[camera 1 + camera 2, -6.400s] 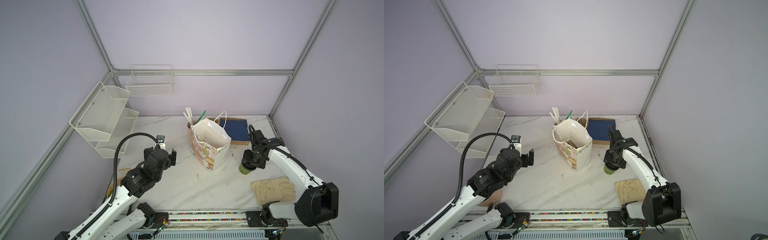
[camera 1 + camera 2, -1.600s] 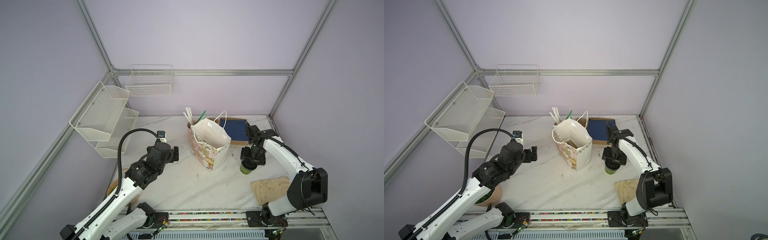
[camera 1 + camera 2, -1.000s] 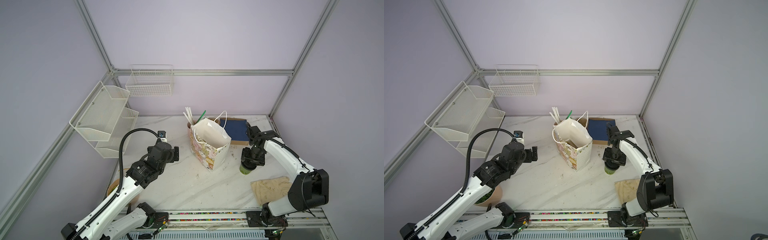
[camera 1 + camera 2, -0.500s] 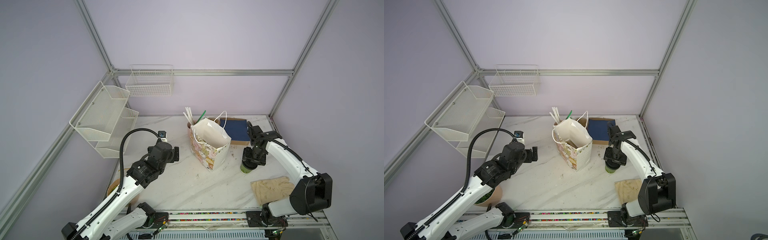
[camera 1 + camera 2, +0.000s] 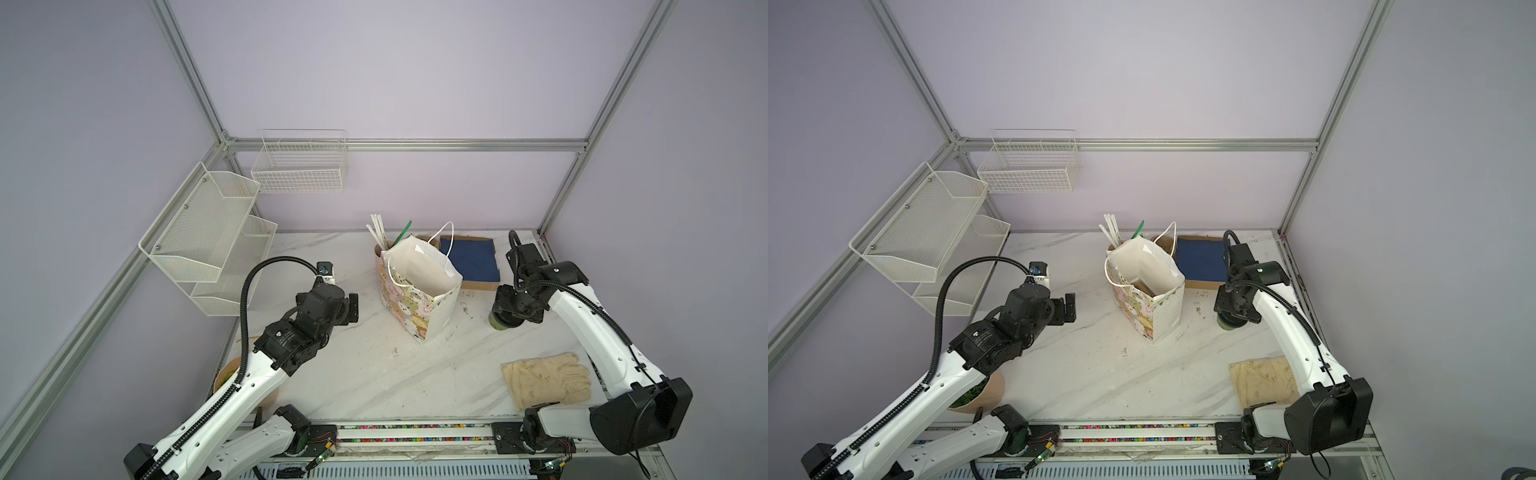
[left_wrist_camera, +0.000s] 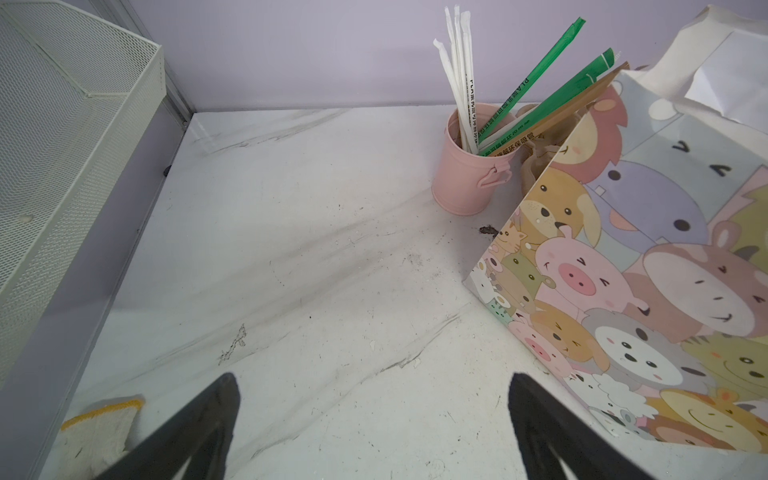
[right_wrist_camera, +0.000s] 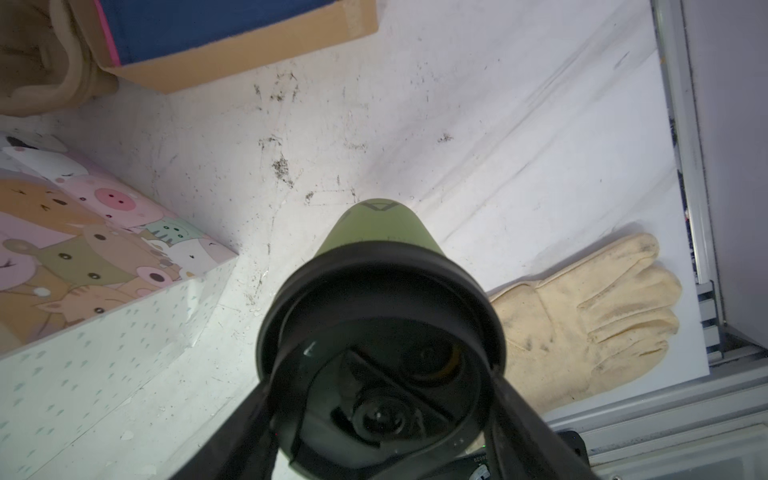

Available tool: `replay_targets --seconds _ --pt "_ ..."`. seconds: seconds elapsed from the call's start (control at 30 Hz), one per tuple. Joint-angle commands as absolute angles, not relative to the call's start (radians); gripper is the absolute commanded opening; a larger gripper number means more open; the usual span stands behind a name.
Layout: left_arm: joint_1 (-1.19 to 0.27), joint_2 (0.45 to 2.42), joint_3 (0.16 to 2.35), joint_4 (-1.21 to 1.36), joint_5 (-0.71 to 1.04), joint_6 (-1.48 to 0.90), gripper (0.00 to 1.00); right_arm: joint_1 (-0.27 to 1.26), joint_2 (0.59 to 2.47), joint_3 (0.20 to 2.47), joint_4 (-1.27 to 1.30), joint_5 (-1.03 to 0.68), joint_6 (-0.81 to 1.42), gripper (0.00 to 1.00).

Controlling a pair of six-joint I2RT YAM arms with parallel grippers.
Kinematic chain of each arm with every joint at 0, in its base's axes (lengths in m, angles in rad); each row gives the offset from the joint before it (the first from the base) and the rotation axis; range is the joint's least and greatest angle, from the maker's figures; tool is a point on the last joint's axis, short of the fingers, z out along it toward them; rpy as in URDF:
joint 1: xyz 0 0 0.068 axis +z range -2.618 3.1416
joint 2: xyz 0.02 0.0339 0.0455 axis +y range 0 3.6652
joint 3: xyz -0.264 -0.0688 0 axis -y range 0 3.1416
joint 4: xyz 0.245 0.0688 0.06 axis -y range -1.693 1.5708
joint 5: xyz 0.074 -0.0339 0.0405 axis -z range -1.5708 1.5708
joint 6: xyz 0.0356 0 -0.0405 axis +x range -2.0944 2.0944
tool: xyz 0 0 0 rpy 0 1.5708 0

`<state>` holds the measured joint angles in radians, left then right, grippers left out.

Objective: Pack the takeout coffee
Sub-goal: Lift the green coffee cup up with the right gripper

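Takeout coffee [image 5: 500, 325] [image 5: 1229, 325] was held above the surface [image 5: 374, 374] right of the gift bag [image 5: 419, 299] in both top views. The right gripper [image 5: 513, 309] was closed over its top. The left gripper [image 5: 352, 307], left of the gift bag, was wide open and empty. The left wrist view showed its jaws spread. The right wrist view showed fingers [image 7: 528, 432] pressing the lid [image 7: 374, 291] from both sides.

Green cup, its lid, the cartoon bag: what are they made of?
The cup is likely paper: matte olive wall, printed mark, no shine. Its lid is probably moulded plastic: glossy black, reflections, raised rim. The bag looks like coated paper: printed outside, plain white inside, sharp creases at the folded top.
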<state>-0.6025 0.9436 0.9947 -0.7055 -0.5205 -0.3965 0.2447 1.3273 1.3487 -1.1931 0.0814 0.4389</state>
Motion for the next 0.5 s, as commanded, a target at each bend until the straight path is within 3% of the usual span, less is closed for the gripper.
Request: replay_targets --seconds 0.0,0.47 --pt "-0.598 0.940 0.994 -0.698 -0.535 -0.376 1.00 0.245 1.300 1.407 -1.240 0.108 0.431 0.69" --pt "-0.598 0.936 0.994 -0.698 -0.534 -0.376 1.00 0.276 1.234 1.622 -1.243 0.083 0.411 0.69"
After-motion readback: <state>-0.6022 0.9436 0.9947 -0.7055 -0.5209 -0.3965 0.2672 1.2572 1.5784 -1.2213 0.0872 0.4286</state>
